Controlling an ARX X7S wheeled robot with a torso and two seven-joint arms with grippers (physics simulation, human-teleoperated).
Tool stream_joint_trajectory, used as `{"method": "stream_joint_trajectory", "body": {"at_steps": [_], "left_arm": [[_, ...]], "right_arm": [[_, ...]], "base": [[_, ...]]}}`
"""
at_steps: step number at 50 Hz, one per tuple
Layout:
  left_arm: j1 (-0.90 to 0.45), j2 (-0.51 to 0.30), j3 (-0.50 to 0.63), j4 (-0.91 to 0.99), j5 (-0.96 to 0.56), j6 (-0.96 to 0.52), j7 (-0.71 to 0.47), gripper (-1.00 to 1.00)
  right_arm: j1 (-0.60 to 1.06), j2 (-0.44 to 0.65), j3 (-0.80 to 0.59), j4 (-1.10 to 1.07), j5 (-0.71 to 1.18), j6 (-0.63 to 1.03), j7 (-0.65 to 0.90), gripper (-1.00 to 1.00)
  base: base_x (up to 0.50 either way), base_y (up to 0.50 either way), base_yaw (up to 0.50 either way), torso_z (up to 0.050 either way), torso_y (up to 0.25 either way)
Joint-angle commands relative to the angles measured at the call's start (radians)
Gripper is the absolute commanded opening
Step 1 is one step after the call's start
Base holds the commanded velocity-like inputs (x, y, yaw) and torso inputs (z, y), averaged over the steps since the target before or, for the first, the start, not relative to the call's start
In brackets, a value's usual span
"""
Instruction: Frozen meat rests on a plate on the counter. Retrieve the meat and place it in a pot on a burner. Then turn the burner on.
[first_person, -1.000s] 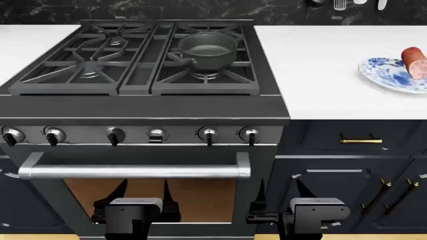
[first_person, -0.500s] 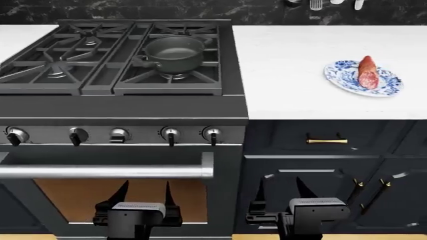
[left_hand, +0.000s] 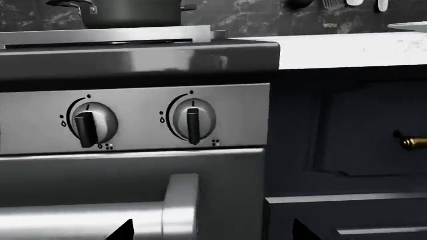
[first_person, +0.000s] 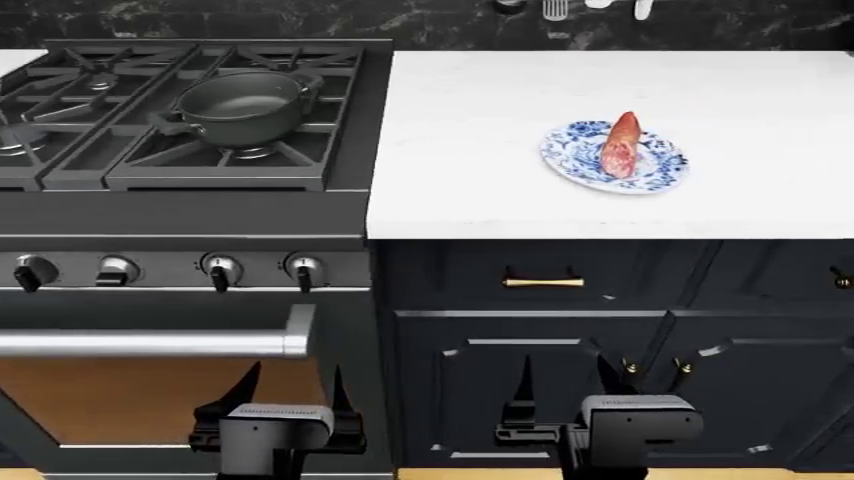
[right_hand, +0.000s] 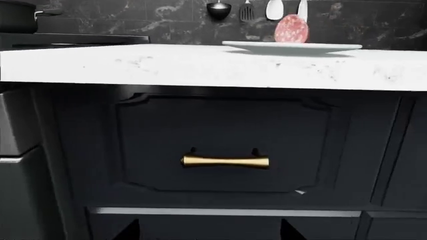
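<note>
The reddish meat (first_person: 621, 146) lies on the blue-patterned plate (first_person: 577, 160) on the white counter (first_person: 494, 150), right of the stove; the right wrist view shows the meat (right_hand: 291, 29) and plate (right_hand: 293, 47) above the counter edge. The dark pot (first_person: 246, 106) sits on the stove's right front burner (first_person: 254, 152). Both grippers hang low in front of the cabinets, far below the counter. My left gripper (first_person: 290, 388) is open before the oven door. My right gripper (first_person: 567, 380) is open before the dark cabinet. Neither holds anything.
A row of stove knobs (first_person: 220, 270) runs along the front panel, two of the knobs (left_hand: 193, 120) close in the left wrist view. The oven handle (first_person: 160, 345) juts out. A drawer with a brass pull (right_hand: 225, 161) faces the right gripper. Utensils (first_person: 557, 8) hang on the back wall.
The whole view has shifted right: stove and pot slid toward the left of the head view, and the plate with the meat moved from the right edge toward the middle. Grippers stay open.
</note>
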Motion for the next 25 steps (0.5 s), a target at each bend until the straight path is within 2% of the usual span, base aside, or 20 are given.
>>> {"method": "stream_joint_trajectory", "body": {"at_steps": [1,5,11,18,22,25], "left_arm": [[0.001,-0.014,0.018,0.001,-0.008,0.0,-0.018,1.0],[0.0,-0.018,0.023,0.002,-0.009,0.002,-0.025,1.0],[0.001,-0.025,0.031,0.007,-0.013,-0.002,-0.032,1.0],[0.003,-0.033,0.04,0.051,-0.014,-0.04,-0.045,1.0],[-0.001,-0.038,0.036,0.147,-0.022,-0.137,-0.064,1.0],[-0.017,-0.044,0.034,0.234,-0.031,-0.244,-0.075,1.0]], "right_arm": [[0.002,0.013,-0.018,-0.003,0.006,0.007,0.02,1.0],[0.003,0.018,-0.025,-0.005,0.008,0.009,0.024,1.0],[0.007,0.028,-0.04,-0.007,0.005,0.015,0.026,1.0],[0.01,0.035,-0.041,-0.019,0.013,0.032,0.038,1.0],[0.01,0.044,-0.038,-0.086,0.001,0.086,0.062,1.0],[0.013,0.061,-0.043,-0.18,-0.016,0.2,0.077,1.0]], "base": [[0.0,-0.5,0.0,0.0,0.0],[0.0,-0.48,0.0,0.0,0.0],[0.0,-0.05,0.0,0.003,0.0],[0.0,0.0,0.0,0.048,0.0],[0.0,0.0,0.0,0.05,0.0],[0.0,0.0,0.0,0.05,0.0]]}}
